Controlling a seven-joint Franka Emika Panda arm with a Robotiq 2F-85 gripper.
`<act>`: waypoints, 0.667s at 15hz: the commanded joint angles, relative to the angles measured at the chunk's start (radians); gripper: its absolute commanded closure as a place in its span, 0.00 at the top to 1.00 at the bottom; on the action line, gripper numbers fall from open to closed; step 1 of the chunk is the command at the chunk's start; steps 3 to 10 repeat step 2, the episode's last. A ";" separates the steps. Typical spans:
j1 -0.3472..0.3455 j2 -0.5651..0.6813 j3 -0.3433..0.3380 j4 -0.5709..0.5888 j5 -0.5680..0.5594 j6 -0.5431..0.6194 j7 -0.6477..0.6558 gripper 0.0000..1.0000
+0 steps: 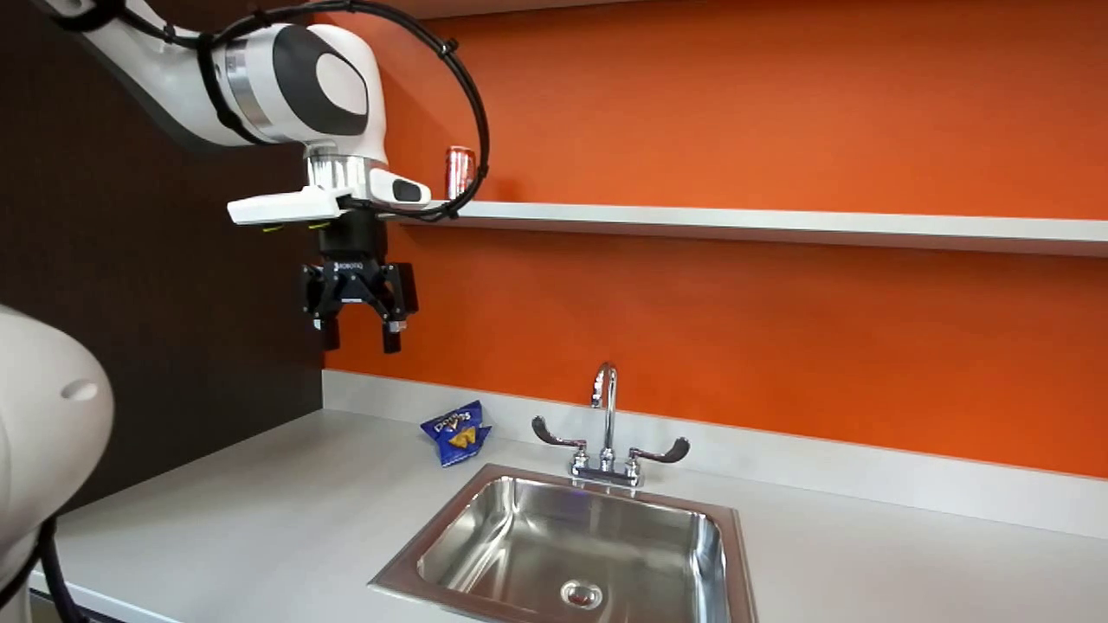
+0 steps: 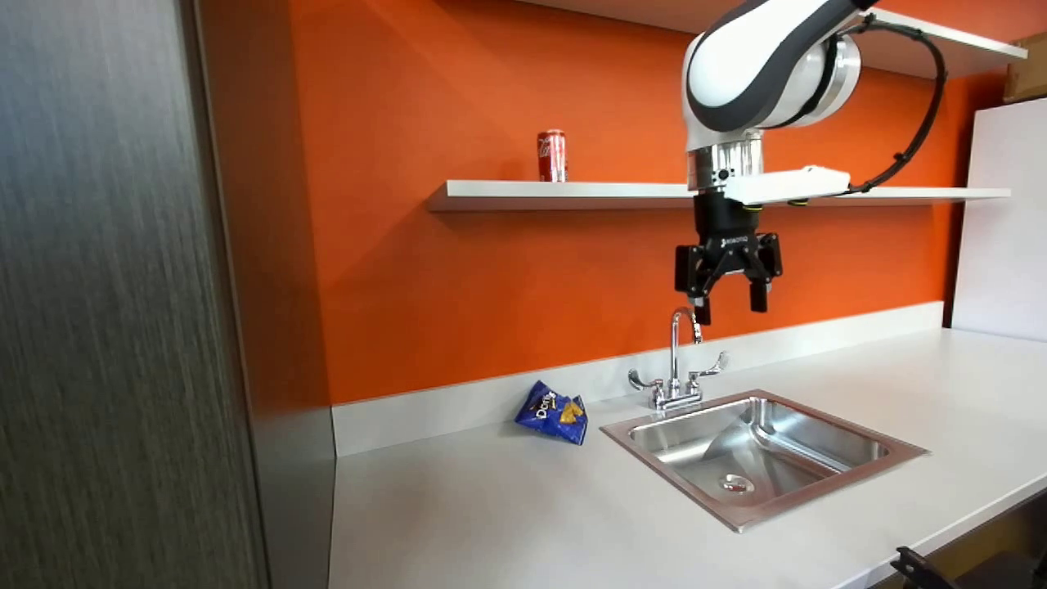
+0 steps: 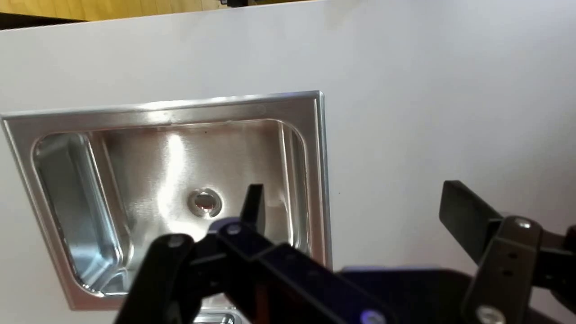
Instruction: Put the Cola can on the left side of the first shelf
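The Cola can (image 1: 457, 170), red with a silvery top, stands upright on the white first shelf (image 1: 710, 218). In an exterior view the can (image 2: 552, 157) is near the left end of the shelf (image 2: 491, 191). My gripper (image 1: 362, 339) is open and empty, pointing down in the air below shelf height, apart from the can. It also shows in an exterior view (image 2: 731, 306), above the tap area and to the right of the can. In the wrist view the gripper (image 3: 353, 193) has widely parted fingers with nothing between them. The can is out of the wrist view.
A blue snack packet (image 1: 457, 433) lies on the counter (image 1: 260, 510) by the backsplash. A steel sink (image 2: 818, 523) with a tap (image 2: 676, 352) is set into the counter. A dark side panel (image 1: 173, 285) closes off the corner. Another shelf (image 2: 965, 42) hangs higher up.
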 commanded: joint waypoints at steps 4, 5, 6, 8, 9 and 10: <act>-0.015 0.000 0.014 0.002 0.008 -0.001 -0.007 1.00; -0.015 0.000 0.014 0.002 0.008 -0.001 -0.007 1.00; -0.015 0.000 0.014 0.002 0.008 -0.001 -0.007 1.00; -0.015 0.000 0.014 0.002 0.008 -0.001 -0.007 1.00; -0.015 0.000 0.014 0.002 0.008 -0.001 -0.007 1.00; -0.015 0.000 0.014 0.002 0.008 -0.001 -0.007 1.00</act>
